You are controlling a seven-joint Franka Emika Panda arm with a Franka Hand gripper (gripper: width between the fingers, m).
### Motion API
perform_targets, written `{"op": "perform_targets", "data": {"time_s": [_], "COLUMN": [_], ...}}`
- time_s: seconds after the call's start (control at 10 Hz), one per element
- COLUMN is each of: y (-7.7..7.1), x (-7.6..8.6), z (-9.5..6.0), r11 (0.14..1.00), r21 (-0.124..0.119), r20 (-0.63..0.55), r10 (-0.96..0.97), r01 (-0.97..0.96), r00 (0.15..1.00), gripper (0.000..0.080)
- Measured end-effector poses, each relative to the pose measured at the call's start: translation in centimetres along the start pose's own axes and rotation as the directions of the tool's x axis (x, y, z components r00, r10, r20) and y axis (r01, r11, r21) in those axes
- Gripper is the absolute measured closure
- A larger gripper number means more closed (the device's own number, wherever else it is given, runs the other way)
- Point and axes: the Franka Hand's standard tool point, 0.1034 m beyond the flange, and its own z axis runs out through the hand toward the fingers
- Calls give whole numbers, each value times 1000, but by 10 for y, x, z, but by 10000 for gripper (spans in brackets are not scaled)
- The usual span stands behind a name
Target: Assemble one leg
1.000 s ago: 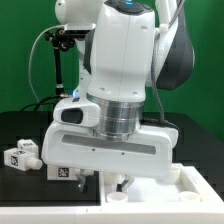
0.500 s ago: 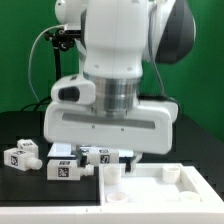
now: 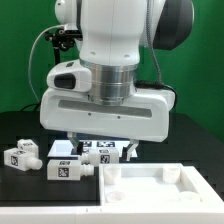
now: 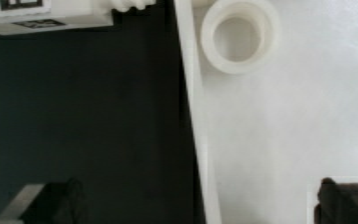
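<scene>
Several white legs with black-and-white tags lie on the black table: one at the far left, one in front, one behind it and one under the hand. My gripper hangs open and empty above them, near the back edge of the large white panel. In the wrist view the gripper spans the panel's edge with nothing between its dark fingertips. A leg's tagged end and a round socket show farther off.
The panel has raised round sockets near its corners. A black stand with cables rises at the back on the exterior view's left. A green wall backs the scene.
The hand has risen from just over the panel to well above the table. The legs behind it now show. The gripper stays open and empty.
</scene>
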Motion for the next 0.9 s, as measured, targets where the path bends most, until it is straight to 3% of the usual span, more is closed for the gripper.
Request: {"op": "perform_targets", "data": {"time_s": [0.1, 0.2, 0.4, 0.5, 0.6, 0.9], "y": [0, 1, 3, -8, -19, -21], "x": [-2, -14, -62, -88, -101, -101], "z": [0, 3, 13, 20, 27, 28], "r11": [1000, 998, 972, 954, 945, 948], "r21": [2, 9, 29, 28, 19, 17], "r20": [-17, -34, -13, -4, 4, 4], "r10": [26, 66, 235, 297, 328, 319], "r01": [-26, -65, -235, -297, -328, -319], "r00": [1000, 997, 972, 955, 945, 948], "gripper": [150, 150, 150, 150, 150, 150]}}
